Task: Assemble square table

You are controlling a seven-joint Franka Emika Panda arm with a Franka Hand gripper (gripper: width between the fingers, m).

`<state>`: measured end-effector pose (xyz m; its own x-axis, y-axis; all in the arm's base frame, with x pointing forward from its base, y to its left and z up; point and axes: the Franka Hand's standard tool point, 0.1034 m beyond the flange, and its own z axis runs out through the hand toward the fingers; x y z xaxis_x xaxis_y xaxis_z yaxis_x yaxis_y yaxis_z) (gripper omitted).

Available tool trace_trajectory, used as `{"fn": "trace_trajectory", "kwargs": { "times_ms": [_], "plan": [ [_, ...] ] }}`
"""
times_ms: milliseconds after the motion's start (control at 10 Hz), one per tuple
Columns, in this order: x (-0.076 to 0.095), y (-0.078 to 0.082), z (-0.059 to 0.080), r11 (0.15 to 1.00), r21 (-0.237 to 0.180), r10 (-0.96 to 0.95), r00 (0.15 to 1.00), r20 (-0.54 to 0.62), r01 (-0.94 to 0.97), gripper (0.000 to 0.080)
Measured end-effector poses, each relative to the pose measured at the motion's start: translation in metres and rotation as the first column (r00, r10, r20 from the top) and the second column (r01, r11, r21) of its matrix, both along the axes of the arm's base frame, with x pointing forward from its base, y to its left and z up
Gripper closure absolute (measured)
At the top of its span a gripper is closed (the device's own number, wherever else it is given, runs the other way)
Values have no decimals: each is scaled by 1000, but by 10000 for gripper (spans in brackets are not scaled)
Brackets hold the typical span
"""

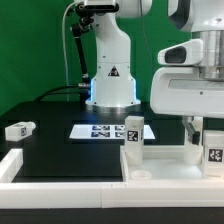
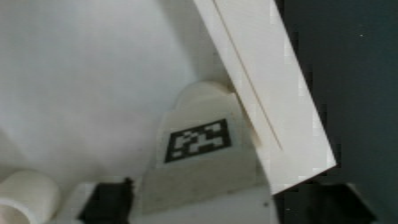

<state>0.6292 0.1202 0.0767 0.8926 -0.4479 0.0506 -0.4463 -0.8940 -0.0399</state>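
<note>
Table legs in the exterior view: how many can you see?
3. The lying leg is near the exterior view's left edge; the middle leg stands upright near the marker board; the right leg stands at that view's right edge. A fourth may be hidden.

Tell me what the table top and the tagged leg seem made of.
The table top looks like hard white plastic, matte: smooth, even faces and a crisp raised rim. The leg looks the same matte white plastic; its black-and-white tag seems a flat printed sticker, though blur leaves that open.
</note>
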Motion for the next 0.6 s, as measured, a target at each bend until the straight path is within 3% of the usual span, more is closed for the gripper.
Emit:
{"fn": "trace_trajectory", "kwargs": {
  "times_ms": [100,200,500,600],
  "plan": [
    [0,0,0,998,5,-64,998,-1,64,371],
    [0,0,0,992,9,-126,992,-3,126,511],
    [0,-3,-1,912,31,-410,912,-3,410,511],
    [0,-4,-2,790,64,-610,792,-31,610,510]
  ]
}}
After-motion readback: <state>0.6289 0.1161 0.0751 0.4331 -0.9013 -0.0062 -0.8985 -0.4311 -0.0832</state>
